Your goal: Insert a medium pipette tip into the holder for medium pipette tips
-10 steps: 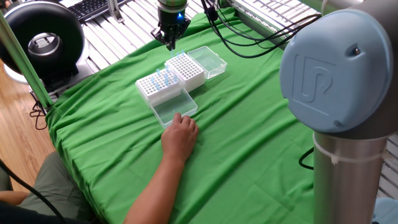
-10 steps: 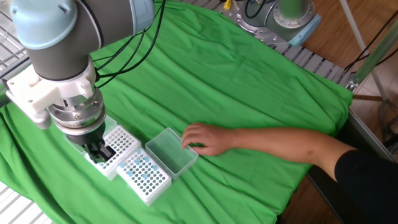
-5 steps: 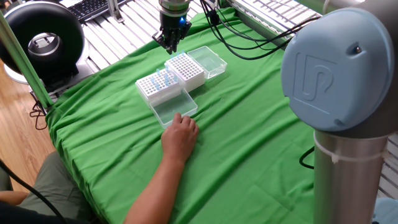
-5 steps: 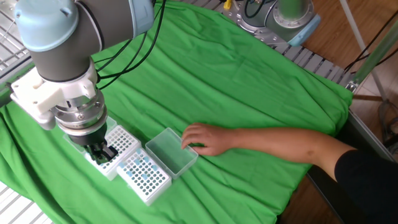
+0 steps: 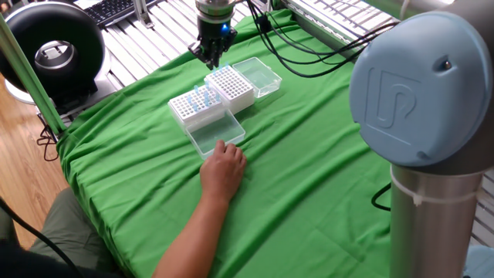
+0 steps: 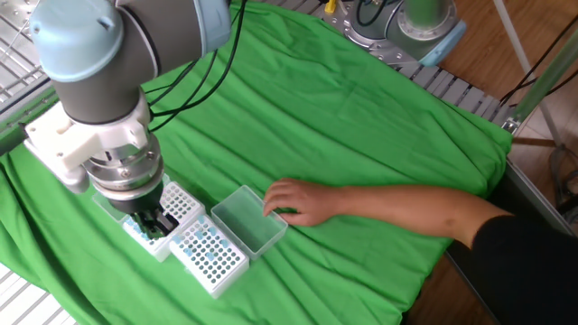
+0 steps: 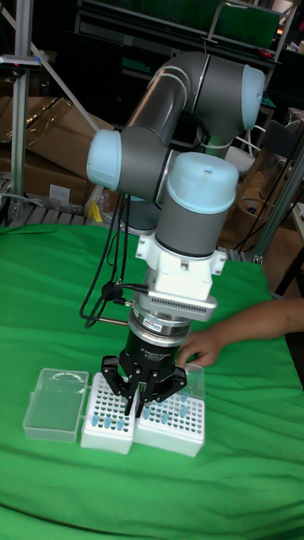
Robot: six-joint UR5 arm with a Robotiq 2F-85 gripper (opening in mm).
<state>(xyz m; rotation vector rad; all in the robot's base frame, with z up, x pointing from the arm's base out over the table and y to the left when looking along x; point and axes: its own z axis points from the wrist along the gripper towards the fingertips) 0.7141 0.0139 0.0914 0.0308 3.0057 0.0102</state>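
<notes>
End effector [image 7: 135,403] hangs just above medium tip holder [image 7: 106,415], fingers nearly together; grip unclear.

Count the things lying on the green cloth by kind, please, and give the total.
White pipette tip racks: 2
Clear plastic lids, opened flat: 2
Person's hand resting on the cloth: 1
Total: 5

Bright even light, soft shadows, dim backdrop in tall view, near arm slightly blurred
</notes>
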